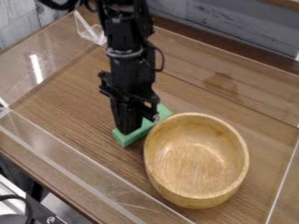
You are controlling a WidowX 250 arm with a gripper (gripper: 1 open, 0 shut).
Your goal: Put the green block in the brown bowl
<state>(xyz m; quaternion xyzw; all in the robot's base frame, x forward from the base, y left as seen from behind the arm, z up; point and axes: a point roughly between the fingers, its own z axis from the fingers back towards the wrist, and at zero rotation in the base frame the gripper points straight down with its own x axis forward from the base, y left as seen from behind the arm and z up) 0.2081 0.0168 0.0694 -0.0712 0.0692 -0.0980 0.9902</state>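
Note:
The green block lies just left of the brown bowl, near its rim. My gripper points almost straight down over the block's middle, its black fingers open over the block. Green shows on both sides of the fingers, one end towards the front left and one towards the bowl. The fingers hide the block's middle. The block is on the table. The bowl is upright with nothing in it.
A wooden table top is enclosed by low clear plastic walls along the front and left. A grey panel stands behind the table. The arm rises up to the top left.

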